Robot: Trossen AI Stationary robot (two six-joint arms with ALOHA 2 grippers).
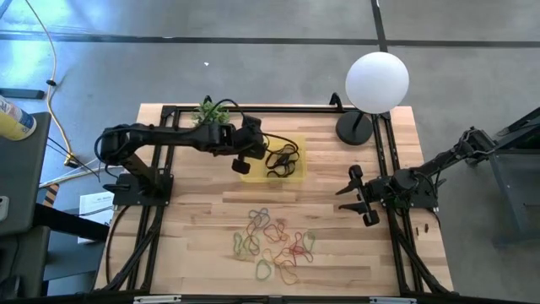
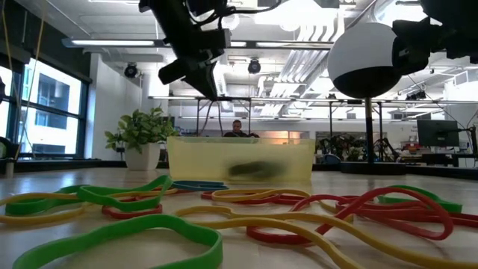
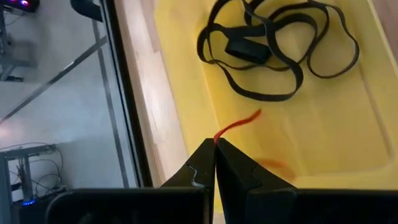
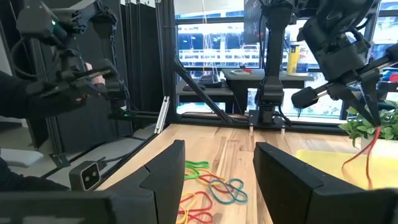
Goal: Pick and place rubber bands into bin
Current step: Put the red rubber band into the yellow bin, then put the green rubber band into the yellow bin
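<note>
My left gripper (image 1: 242, 165) is shut on a red rubber band (image 3: 240, 124) above the far left part of the yellow bin (image 1: 297, 140). Black rubber bands (image 3: 280, 43) and a small black block (image 3: 247, 50) lie on the bin's floor. Several more rubber bands (image 1: 274, 245) in red, green, yellow and orange lie flat on the wooden table near its front edge. My right gripper (image 1: 359, 196) waits open at the table's right side, its fingers (image 4: 283, 177) level and holding nothing. My left gripper pinches the red band's upper end (image 3: 219, 138) between its two fingertips. The fingers slant down from the table's left side. The band (image 4: 368, 152) hangs slack below the fingers as a thin loop over the bin.
A small green plant (image 1: 211, 110) stands just behind the left arm at the far edge. A lamp with a white globe (image 1: 376, 80) stands at the far right. Black frame rails (image 1: 160, 203) run along the table's left and right sides.
</note>
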